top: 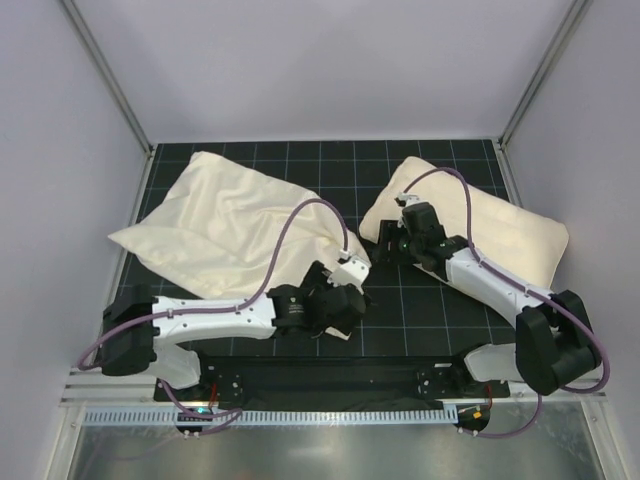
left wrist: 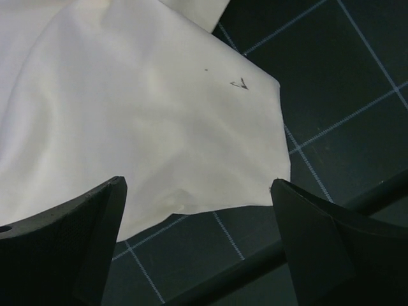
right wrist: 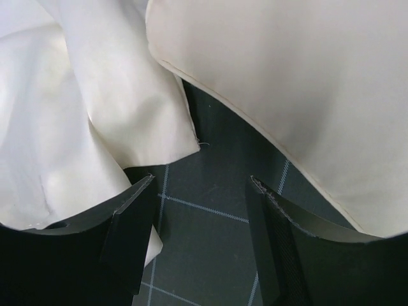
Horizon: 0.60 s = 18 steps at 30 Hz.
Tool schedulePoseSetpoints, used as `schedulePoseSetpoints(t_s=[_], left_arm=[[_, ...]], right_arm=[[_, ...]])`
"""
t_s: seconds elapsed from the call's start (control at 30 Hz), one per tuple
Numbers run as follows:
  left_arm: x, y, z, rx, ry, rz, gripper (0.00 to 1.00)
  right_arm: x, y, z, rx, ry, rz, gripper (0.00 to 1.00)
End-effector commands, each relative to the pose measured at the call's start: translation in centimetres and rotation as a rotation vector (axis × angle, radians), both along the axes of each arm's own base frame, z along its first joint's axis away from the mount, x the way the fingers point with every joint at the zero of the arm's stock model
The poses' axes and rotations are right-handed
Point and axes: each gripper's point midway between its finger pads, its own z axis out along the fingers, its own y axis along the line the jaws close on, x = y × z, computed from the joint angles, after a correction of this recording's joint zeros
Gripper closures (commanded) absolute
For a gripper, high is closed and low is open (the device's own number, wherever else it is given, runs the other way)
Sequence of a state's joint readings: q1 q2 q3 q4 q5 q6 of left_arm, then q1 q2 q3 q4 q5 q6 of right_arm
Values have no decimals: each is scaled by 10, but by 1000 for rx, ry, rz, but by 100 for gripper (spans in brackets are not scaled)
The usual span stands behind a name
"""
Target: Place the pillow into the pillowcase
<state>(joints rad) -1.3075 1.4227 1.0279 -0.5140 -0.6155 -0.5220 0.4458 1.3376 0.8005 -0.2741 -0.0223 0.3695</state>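
Left end effector (left wrist: 197, 185) and right end effector (right wrist: 201, 182) are both released. The flat pillowcase (top: 230, 225), by the left edge of the table (top: 420, 310), may get pinched through both layers, blocking the pillow (top: 510, 235).

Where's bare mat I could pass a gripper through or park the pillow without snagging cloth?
Bare mat at the back, between pillowcase and pillow. A second patch lies nearer, between the left gripper and the right arm. Crowded: the middle, where it and the right gripper hang open at the cloth edges.
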Motion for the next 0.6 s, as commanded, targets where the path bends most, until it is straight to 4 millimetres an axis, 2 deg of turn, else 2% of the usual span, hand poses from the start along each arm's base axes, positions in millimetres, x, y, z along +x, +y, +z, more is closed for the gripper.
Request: schedulePoseSetpoints(t_s=[0.0, 0.2, 0.3, 0.37, 0.4, 0.43, 0.5, 0.57], left_arm=[[-15, -20, -3, -4, 43, -41, 0], [-33, -49, -36, 31, 139, -101, 0], [-37, -53, -51, 71, 170, -103, 0], [-37, -48, -61, 120, 182, -82, 4], [-36, -48, -69, 148, 186, -72, 7], [-33, -46, -71, 168, 175, -55, 19], [-33, -41, -81, 216, 186, -30, 31], [-29, -39, -92, 256, 181, 10, 50]], right_arm=[[3, 3, 20, 109, -60, 17, 36], [-3, -7, 23, 132, -72, 5, 36], [-5, -9, 25, 137, -77, 2, 36], [-6, -10, 24, 137, -75, 1, 36], [-6, -10, 23, 138, -73, 1, 36], [-7, -10, 21, 137, -70, -1, 36], [-7, -10, 19, 142, -63, -1, 36], [-7, -8, 19, 150, -62, 7, 36]])
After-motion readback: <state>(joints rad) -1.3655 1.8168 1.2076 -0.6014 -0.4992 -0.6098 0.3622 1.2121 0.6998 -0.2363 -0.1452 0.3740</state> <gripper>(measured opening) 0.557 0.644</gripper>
